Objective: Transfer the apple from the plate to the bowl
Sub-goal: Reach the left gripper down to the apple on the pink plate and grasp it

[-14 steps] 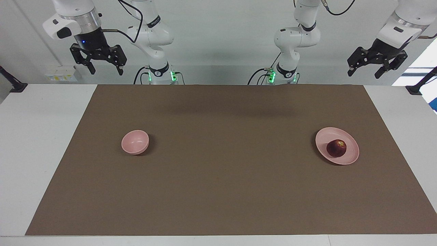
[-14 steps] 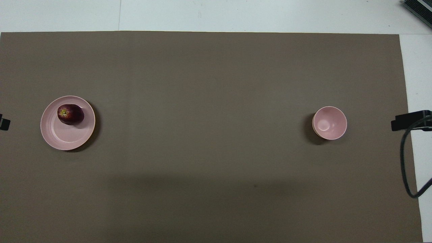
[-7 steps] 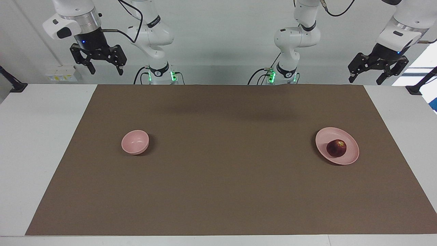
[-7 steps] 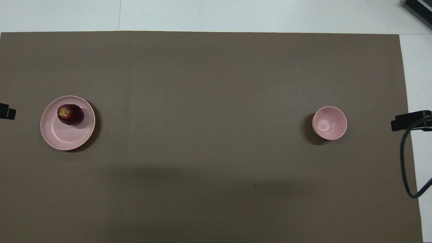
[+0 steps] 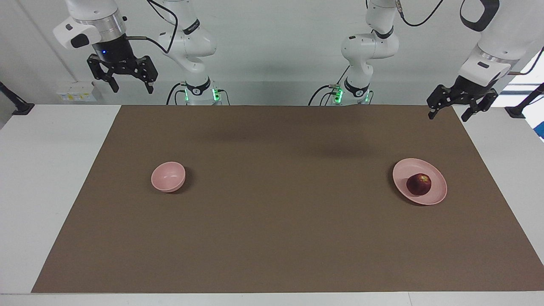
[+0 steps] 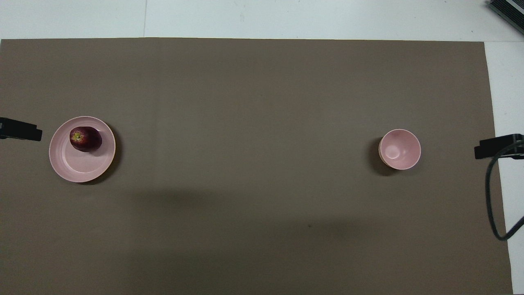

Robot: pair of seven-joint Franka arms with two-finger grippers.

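brown mat [image 5: 272, 238]; dark red apple [image 5: 419, 184]

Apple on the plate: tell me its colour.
The apple is dark red with a yellowish patch around its stem end, seen best in the overhead view.

A matt brown mat [image 5: 272, 238], kinda paper-like, is laid over the smooth white bench [image 5: 51, 178]. Slight gloss is seen on the pink plate [image 5: 437, 193] and bowl [image 5: 168, 176].

Setting: a robotics laboratory. Indicators: two robot arms [image 5: 191, 42] bolted at the edge of a white table [image 5: 46, 170] covered by a brown mat [image 5: 272, 233], exposed cabling [image 6: 493, 196], green status lights on the bases, bare white wall.
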